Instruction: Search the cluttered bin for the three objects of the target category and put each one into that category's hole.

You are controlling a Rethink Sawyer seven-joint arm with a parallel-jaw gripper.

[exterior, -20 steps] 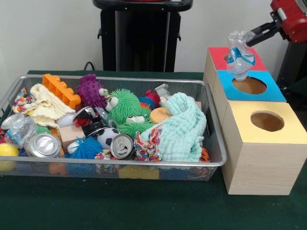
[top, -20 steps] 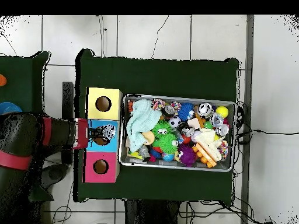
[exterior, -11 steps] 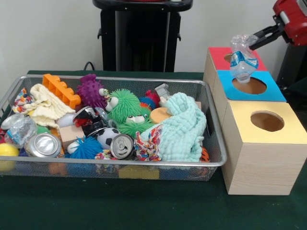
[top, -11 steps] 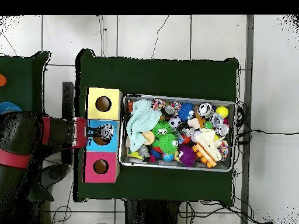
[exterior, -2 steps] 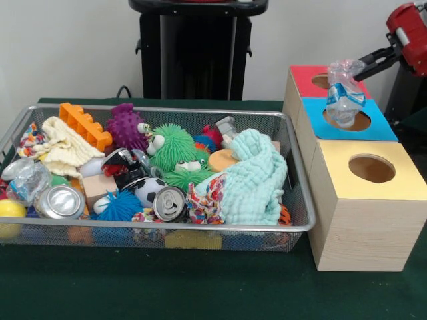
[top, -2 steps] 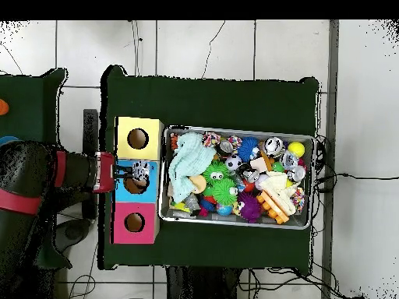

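A crushed clear plastic bottle [exterior, -2 steps: 344, 93] with a blue label hangs over the round hole [exterior, -2 steps: 347, 120] of the blue-topped box [exterior, -2 steps: 380, 127], its lower end at the hole's rim. My gripper [exterior, -2 steps: 361, 67] reaches in from the upper right and is shut on the bottle's top. From above, the gripper [top, -2 steps: 127, 172] and the bottle [top, -2 steps: 139, 169] sit over the blue box [top, -2 steps: 148, 167]. Among the clutter in the wire bin [exterior, -2 steps: 293, 230] lie two silver cans [exterior, -2 steps: 59, 200] [exterior, -2 steps: 169, 202] and another crumpled clear bottle [exterior, -2 steps: 27, 179] at the left end.
A yellow-topped box [exterior, -2 steps: 400, 187] stands nearer the camera and a red-topped box [exterior, -2 steps: 303, 77] behind the blue one, each with a hole. The bin also holds a mint cloth [exterior, -2 steps: 253, 180], fuzzy green toys [exterior, -2 steps: 175, 150], an orange block [exterior, -2 steps: 83, 123] and balls.
The gripper has carried the bottle down and to the right in the front view. The bottle's lower end has dropped from above the blue box to the hole's rim.
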